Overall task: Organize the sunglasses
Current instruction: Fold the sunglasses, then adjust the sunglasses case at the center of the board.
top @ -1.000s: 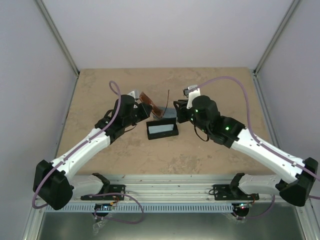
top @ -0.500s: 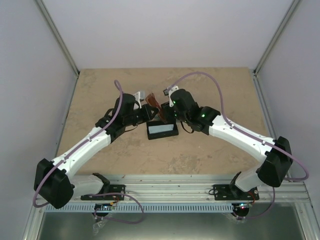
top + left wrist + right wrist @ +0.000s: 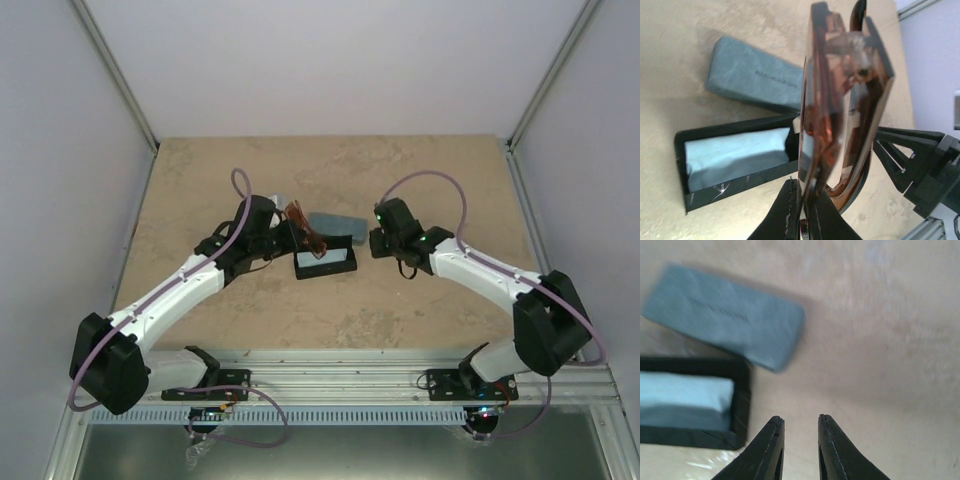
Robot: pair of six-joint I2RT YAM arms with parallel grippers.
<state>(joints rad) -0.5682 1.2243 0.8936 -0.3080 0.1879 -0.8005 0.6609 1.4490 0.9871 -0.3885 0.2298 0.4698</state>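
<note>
My left gripper (image 3: 287, 238) is shut on the brown/amber sunglasses (image 3: 300, 226) and holds them above the table, just left of the open black case (image 3: 325, 272). In the left wrist view the sunglasses (image 3: 840, 100) stand on edge, pinched at the frame between the fingers of that gripper (image 3: 805, 200). The case rim (image 3: 715, 192) encloses a light-blue cloth (image 3: 735, 155). My right gripper (image 3: 373, 244) is open and empty, right of the case, and its open, empty fingers (image 3: 799, 422) show over bare table in the right wrist view.
A closed grey-blue case (image 3: 333, 220) lies flat behind the black case, also in the left wrist view (image 3: 755, 77) and the right wrist view (image 3: 725, 315). The black case's corner (image 3: 742, 400) is left of the right fingers. Grey walls enclose the table.
My right gripper has drawn back to the right, away from the sunglasses. My left gripper has shifted slightly lower and nearer with the sunglasses, toward the black case.
</note>
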